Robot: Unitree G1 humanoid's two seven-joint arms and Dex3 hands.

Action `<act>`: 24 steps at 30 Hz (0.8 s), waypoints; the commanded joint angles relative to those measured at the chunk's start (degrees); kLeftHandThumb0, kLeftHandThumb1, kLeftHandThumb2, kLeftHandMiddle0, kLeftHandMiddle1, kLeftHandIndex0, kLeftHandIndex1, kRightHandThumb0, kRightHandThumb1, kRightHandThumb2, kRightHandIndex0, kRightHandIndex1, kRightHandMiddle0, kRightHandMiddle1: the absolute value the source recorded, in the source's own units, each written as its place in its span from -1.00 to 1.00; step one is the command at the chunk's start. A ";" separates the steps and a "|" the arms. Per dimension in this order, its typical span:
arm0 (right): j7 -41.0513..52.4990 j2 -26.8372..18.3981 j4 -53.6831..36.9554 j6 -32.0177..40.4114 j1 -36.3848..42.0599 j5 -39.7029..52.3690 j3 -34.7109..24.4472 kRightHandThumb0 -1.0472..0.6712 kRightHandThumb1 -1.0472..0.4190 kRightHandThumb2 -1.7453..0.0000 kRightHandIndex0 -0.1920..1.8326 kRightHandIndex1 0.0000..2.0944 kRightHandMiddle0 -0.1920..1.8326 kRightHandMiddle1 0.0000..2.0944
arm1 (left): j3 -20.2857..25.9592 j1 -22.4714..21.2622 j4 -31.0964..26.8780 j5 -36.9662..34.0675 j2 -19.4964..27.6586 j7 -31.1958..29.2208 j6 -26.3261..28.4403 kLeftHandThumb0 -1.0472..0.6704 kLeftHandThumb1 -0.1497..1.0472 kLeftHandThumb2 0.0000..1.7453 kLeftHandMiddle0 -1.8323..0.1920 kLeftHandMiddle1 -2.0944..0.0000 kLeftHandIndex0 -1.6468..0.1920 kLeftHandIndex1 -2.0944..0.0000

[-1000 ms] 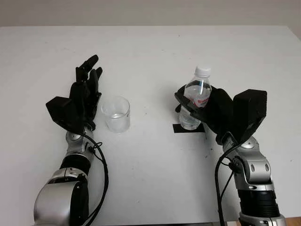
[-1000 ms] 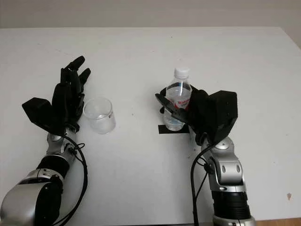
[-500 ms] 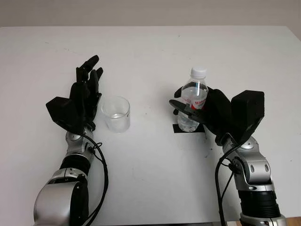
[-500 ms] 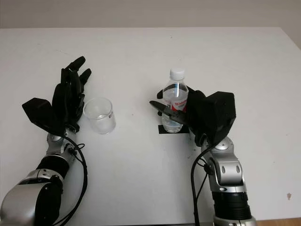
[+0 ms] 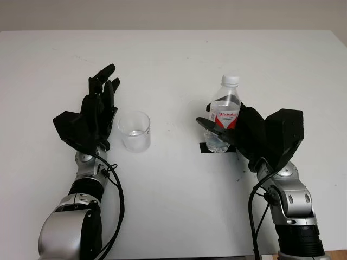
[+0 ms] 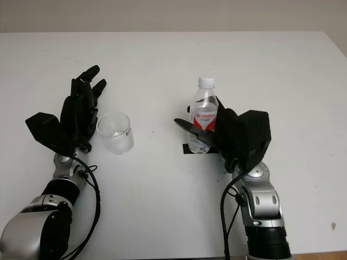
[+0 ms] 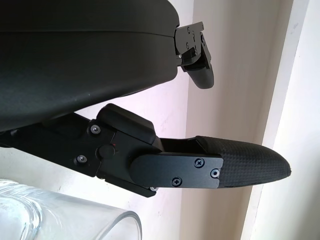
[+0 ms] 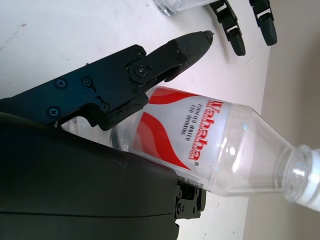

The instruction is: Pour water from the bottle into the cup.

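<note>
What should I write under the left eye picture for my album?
Right robot hand grips the water bottle upright, the clear cup waits beside the open left robot hand.

Head stereo: high, fwd-down, shared table [image 5: 173,54] | wrist cams: v. close, at own fingers [image 7: 240,167]

**Operator:** What surface is lying under the fingers?

**Technician:** A white table [image 5: 173,206] is spreading under and around the fingers of the left hand [image 5: 93,114] and the right hand [image 5: 244,132]. Its top is showing a few small dark specks and faint scuffs.

**Operator:** What is standing beyond the fingertips?

**Technician:** The table's far edge is running straight across, well beyond the fingertips. Behind it a plain beige wall [image 5: 173,13] is rising.

**Operator:** And outward of the right fingers?

**Technician:** The table's side edge is slanting across the far corner there.

**Operator:** How is the light behaving?

**Technician:** Soft, even light is falling on the top, and it is casting only faint shadows.
</note>
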 commanded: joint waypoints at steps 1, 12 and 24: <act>0.94 -1.13 -0.88 -2.45 1.24 -0.26 0.06 -0.54 -0.75 0.94 -1.00 0.84 -0.98 0.74 | 0.10 2.33 0.94 -0.11 0.11 -0.36 0.38 -1.00 1.00 -0.48 1.00 0.25 1.00 0.08; 4.53 -4.31 0.27 -14.95 4.95 -3.77 0.74 -0.57 -0.76 0.94 -1.00 0.41 -1.00 0.47 | 0.08 1.83 1.24 -0.09 0.03 -0.44 0.53 -1.00 1.00 -0.49 1.00 0.17 1.00 0.00; 5.27 -7.09 4.43 -28.39 6.15 -9.14 2.26 -0.66 -0.81 0.94 -0.94 -0.56 -0.95 -0.41 | 0.16 1.68 1.37 -0.29 -0.04 -0.80 0.75 -1.00 1.00 -0.48 1.00 0.13 1.00 -0.03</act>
